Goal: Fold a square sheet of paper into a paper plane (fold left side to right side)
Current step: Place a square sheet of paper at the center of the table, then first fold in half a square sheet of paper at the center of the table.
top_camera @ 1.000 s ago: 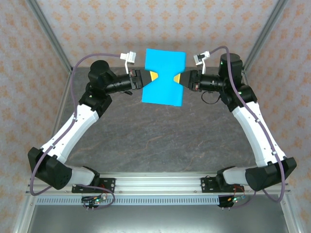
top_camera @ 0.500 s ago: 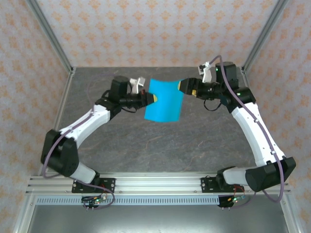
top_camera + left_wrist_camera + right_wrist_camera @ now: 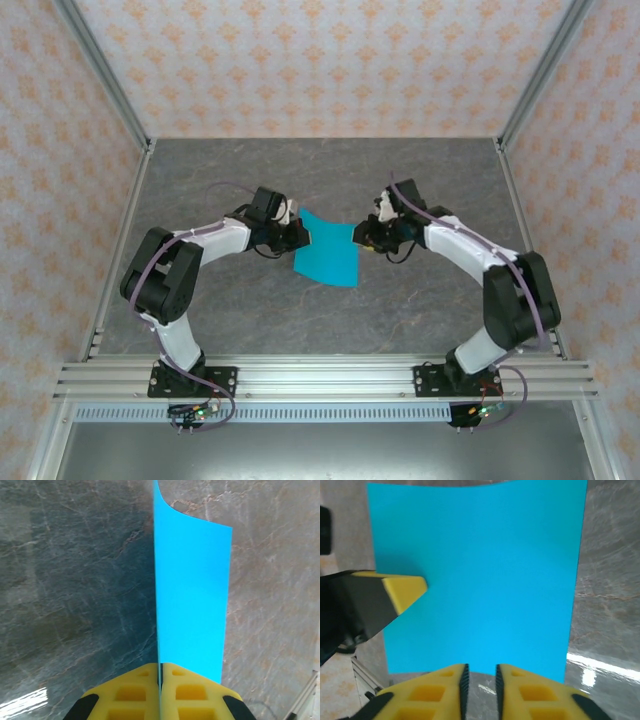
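- The left arm has brought the thin bright cyan-blue square sheet of paper [image 3: 328, 257] down to mid-frame, over the grey stone-look table [image 3: 420, 310]
- Left gripper [image 3: 160, 666] is clamped on its left edge; keep that firm
- Right gripper [image 3: 482, 667], jaws narrowly parted and empty, should pinch before folding

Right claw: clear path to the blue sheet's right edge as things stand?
Likely yes: the right claw sits just off the sheet, nothing between them; the left claw pinches the opposite side.

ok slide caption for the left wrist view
Left claw shut on the cyan sheet, grey tabletop behind.
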You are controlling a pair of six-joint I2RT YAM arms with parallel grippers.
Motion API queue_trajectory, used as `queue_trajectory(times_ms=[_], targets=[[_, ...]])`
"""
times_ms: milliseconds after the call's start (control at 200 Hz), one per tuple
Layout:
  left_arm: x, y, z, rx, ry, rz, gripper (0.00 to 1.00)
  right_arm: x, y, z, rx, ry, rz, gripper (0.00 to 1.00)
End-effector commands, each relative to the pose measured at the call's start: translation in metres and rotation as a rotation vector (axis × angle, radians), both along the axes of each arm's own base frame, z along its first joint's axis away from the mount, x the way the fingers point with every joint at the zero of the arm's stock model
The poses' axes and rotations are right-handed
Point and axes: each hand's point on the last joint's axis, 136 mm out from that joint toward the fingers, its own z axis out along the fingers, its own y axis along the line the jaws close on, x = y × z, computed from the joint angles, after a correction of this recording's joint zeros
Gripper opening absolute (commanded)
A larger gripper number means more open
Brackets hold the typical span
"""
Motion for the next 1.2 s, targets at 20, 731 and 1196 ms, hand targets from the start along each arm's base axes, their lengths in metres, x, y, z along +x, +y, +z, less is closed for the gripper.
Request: queue_trajectory(times_ms=[20, 731, 1196], targets=[[0.004, 0.004, 0.003, 0.044, -0.019, -0.014, 0.01, 0.015, 0.017, -0.026, -0.013, 0.001, -0.025, 0.21], [0.012, -0.058, 0.07, -0.325, -0.038, -0.063, 0.55, -0.011, -0.01, -0.112, -0.257, 0.209, -0.006, 0.21], [0.015, -0.083, 0.046, -0.327, 0.015, -0.09, 0.6, 0.024, -0.019, -0.034, -0.124, 0.003, -0.09, 0.28]])
